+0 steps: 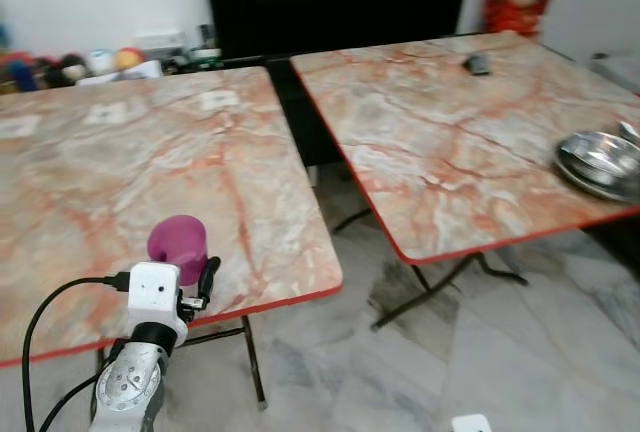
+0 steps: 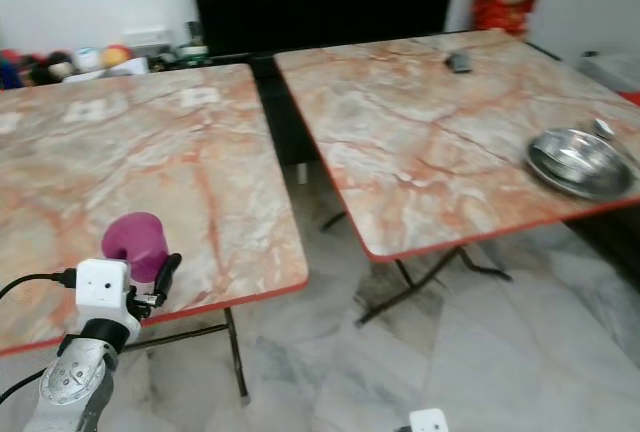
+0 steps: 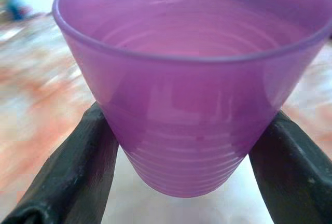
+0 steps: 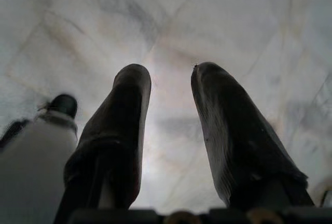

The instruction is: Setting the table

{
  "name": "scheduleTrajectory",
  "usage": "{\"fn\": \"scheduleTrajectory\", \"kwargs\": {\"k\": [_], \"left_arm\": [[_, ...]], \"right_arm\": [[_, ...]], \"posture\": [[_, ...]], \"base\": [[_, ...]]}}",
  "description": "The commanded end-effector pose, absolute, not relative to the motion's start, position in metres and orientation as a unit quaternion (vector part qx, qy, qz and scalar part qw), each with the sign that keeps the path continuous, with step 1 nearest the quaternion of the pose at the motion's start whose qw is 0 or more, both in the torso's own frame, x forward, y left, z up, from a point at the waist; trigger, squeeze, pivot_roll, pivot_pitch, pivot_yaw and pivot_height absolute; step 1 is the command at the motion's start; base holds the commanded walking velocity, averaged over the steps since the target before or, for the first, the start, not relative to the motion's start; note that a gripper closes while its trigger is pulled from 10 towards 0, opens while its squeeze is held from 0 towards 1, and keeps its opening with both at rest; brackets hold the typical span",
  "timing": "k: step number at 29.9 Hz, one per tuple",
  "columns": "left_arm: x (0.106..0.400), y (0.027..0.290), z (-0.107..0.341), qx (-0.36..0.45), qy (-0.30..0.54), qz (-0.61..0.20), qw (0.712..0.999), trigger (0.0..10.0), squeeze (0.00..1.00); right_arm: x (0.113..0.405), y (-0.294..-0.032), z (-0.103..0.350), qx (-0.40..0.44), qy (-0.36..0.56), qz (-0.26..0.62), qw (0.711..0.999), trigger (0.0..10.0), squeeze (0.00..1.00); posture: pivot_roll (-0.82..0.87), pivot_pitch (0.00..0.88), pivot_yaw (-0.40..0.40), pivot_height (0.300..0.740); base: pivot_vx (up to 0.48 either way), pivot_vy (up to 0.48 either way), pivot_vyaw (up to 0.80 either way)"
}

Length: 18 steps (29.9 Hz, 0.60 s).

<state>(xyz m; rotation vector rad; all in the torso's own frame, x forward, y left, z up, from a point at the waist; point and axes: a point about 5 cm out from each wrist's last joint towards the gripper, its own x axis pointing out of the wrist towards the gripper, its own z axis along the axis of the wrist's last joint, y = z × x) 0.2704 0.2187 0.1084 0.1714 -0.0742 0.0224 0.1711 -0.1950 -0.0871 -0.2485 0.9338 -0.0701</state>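
A: Left gripper (image 3: 181,146) — what is it doing?

B: Clamping the purple cup (image 1: 178,244), one black finger (image 3: 72,167) pressing each side. Cup is sitting upright over the near edge of the left marble table (image 1: 120,172).

A: Right gripper (image 4: 168,130)?

B: Hanging over the grey tiled floor (image 4: 207,22), fingers standing apart, gripping nothing.

A: Right marble table (image 1: 450,142)?

B: Standing well apart from the cup, carrying a steel dish (image 1: 600,162) at its far right edge and a small dark object (image 1: 478,64) near the back.
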Motion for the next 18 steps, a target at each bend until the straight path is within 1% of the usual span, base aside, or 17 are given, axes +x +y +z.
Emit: {"fn": "scheduleTrajectory", "kwargs": {"k": [1,11,13,15,18], "left_arm": [[0.2706,0.2196,0.1102,0.094,-0.035,0.015,0.995,10.0,0.0],[0.2707,0.22,0.11,0.095,-0.032,0.019,0.995,10.0,0.0],[0.2707,0.2201,0.1102,0.096,-0.032,0.02,0.995,10.0,0.0],[0.2706,0.2209,0.1105,0.099,-0.033,0.022,0.994,10.0,0.0],[0.2705,0.2214,0.1105,0.101,-0.033,0.023,0.994,10.0,0.0]], "right_arm": [[0.1691,-0.1899,-0.0888,-0.115,0.454,-0.03,0.883,10.0,0.0],[0.1696,-0.1902,-0.0887,-0.116,0.455,-0.032,0.882,10.0,0.0],[0.1696,-0.1903,-0.0886,-0.114,0.454,-0.033,0.883,10.0,0.0],[0.1696,-0.1901,-0.0886,-0.107,0.454,-0.036,0.884,10.0,0.0],[0.1697,-0.1899,-0.0885,-0.103,0.453,-0.037,0.885,10.0,0.0]], "posture": [[0.04,0.075,-0.019,0.74],[0.04,0.085,-0.022,0.74],[0.05,0.088,-0.023,0.74],[0.05,0.09,-0.024,0.74],[0.05,0.092,-0.025,0.74]], "base": [[0.0,0.0,0.8],[0.0,0.0,0.8],[0.0,0.0,0.61],[0.0,0.0,0.0],[0.0,-0.329,0.0]]}}
